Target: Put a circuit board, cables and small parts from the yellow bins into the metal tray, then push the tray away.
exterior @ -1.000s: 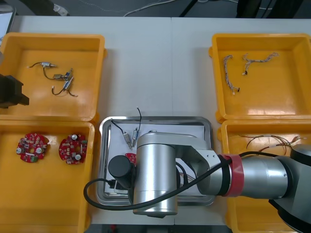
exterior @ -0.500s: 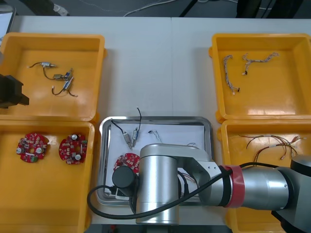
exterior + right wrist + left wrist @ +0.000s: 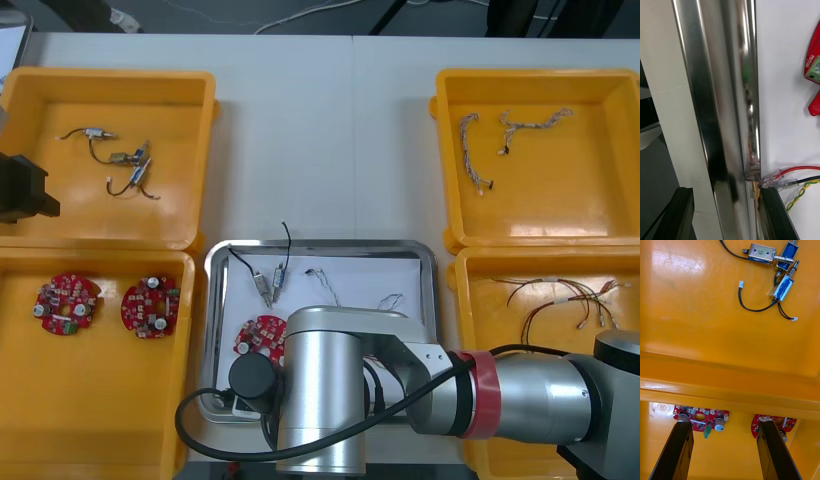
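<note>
Light tabletop (image 3: 310, 130) below us, four yellow bins (image 3: 110, 76) at its sides and the metal tray (image 3: 330, 245) in the middle, close to the robot. We see the tray loaded: a red circuit board (image 3: 260, 335), small metal parts (image 3: 270, 282) with black leads, and a red and yellow cable (image 3: 808, 168) lying on its white inside. So the filling looks done, and we judge the push is the step in hand. That explains the right gripper (image 3: 724, 191): it sits low at the tray's near rim, jaws wide with nothing held, one finger outside the shiny wall and one just inside, beside the cable's plug. Straddled like that, the outer finger can shove the wall forward while the inner one keeps the tray from slewing. Over the left-hand bins the left gripper (image 3: 724, 427) waits, jaws spread and empty, well clear of the tray's path.
</note>
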Robot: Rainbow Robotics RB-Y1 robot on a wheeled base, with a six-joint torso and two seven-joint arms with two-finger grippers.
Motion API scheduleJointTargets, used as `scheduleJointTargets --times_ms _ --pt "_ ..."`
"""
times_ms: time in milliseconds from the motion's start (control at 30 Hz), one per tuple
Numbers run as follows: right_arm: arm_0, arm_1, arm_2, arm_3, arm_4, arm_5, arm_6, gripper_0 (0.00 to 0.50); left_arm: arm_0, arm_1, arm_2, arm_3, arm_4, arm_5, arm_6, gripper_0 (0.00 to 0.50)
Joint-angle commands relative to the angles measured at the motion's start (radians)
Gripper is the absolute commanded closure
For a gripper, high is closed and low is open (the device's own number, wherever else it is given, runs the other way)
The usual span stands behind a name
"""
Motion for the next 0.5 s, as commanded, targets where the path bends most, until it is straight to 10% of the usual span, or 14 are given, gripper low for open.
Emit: scheduleJointTargets --times_ms 33,300,433,500 --pt "0.020 0.034 0.022 -0.005 0.008 -0.012 -0.022 0.000 0.020 0.042 0.029 -0.028 -0.004 -0.008 -0.111 0.000" --pt "0.020 0.041 0.027 0.020 0.018 -0.021 -0.017 0.019 0.020 0.042 0.029 -0.028 -0.004 -0.008 -0.111 0.000" --pt "0.020 0.041 0.027 0.020 0.027 -0.021 -0.013 0.360 0.020 0.042 0.029 -0.028 -0.004 -0.008 -0.111 0.000" --pt "0.018 0.041 0.028 0.020 0.035 -0.023 -0.011 0.440 0.020 0.042 0.029 -0.028 -0.004 -0.008 -0.111 0.000"
